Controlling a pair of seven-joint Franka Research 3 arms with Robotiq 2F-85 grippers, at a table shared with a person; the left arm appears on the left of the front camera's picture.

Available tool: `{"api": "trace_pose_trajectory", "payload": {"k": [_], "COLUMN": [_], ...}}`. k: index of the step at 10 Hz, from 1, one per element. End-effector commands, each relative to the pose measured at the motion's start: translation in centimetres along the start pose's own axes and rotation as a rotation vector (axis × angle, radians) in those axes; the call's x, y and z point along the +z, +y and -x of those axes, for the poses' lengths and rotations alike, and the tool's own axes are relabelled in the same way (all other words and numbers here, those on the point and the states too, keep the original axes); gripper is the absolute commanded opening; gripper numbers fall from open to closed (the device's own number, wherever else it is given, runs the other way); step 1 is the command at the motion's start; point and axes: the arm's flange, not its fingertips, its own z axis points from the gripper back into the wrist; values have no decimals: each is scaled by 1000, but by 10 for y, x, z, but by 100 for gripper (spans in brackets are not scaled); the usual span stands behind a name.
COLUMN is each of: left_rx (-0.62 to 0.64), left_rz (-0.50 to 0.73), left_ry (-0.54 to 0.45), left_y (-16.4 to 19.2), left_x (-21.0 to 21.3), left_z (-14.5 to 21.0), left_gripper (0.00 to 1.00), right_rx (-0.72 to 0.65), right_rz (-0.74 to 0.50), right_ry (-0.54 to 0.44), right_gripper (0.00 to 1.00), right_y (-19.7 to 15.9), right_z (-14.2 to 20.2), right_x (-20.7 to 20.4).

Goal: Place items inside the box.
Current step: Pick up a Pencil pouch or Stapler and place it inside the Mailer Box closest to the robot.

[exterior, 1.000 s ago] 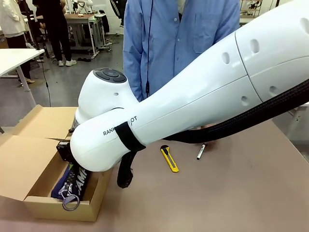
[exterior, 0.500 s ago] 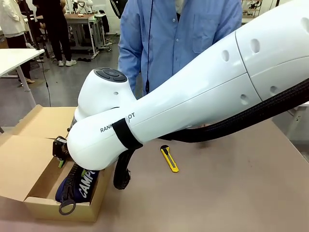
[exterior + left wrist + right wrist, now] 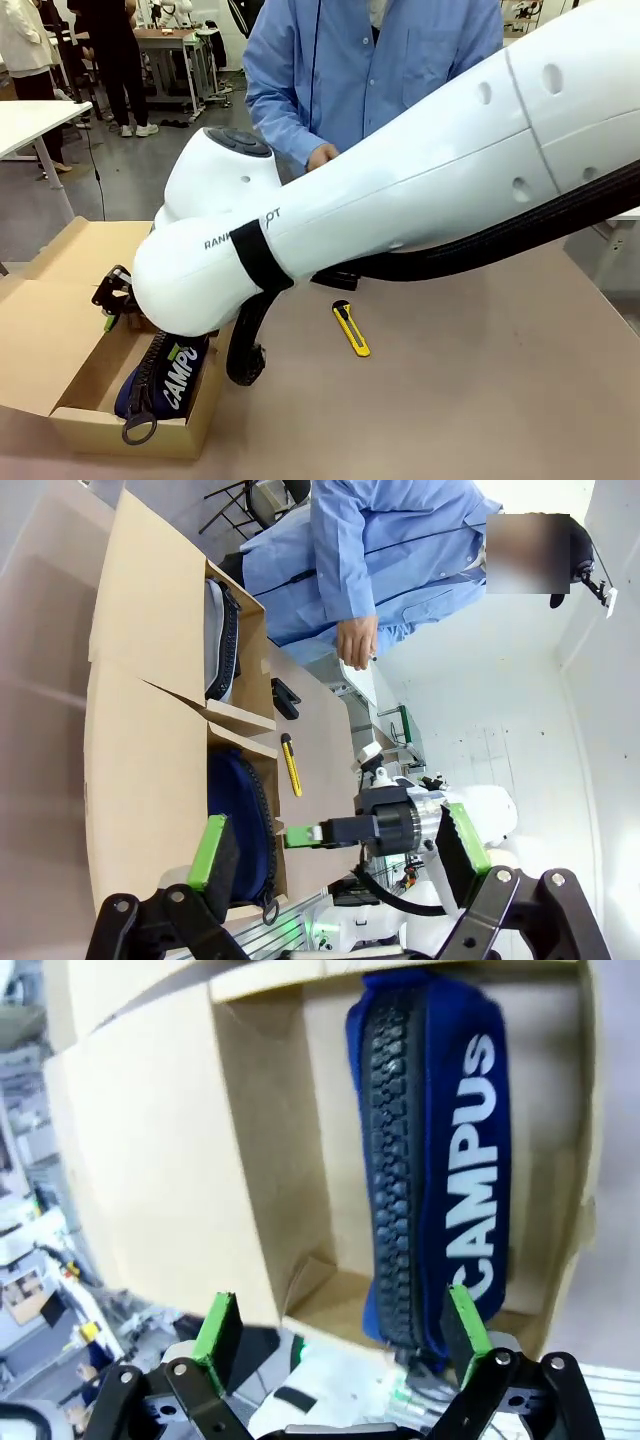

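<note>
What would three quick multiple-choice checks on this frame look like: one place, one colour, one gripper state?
1. Relative to the cardboard box, the CAMPUS pouch is:
A. beside it
B. inside it
C. under it

2. The utility knife on the table is:
A. red
B. green
C. yellow

3. The right gripper is:
A. open and empty
B. shut on the pouch
C. shut on the knife

Answers:
1 B: the right wrist view shows the pouch lying between the box walls.
2 C: the knife's body is yellow in the front view.
3 A: the jaws stand wide apart above the box with nothing between them.
</note>
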Motion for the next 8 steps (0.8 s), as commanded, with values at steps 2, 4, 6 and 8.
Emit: {"api": "trace_pose_trajectory", "payload": {"k": [2,4,6,8], "left_rx": [-21,-21,-21,-21], "left_rz": [20,20,20,20], "left_ry": [-11,-11,-11,-11], "left_y": [-1,-1,-1,-1], "left_x": [-1,-1,-1,-1], "left_z": [0,0,0,0], "left_gripper": [100,100,100,100], "right_rx": [65,-10,-200,5], "right_rz": [-156,-252,-271,-224], "right_ry": [141,252,-17,147], "right_gripper": [100,100,100,100], "right_y": [-72,-188,-204,-24], "right_z": [21,83,108,76], "right_x": [117,227,243,132]}}
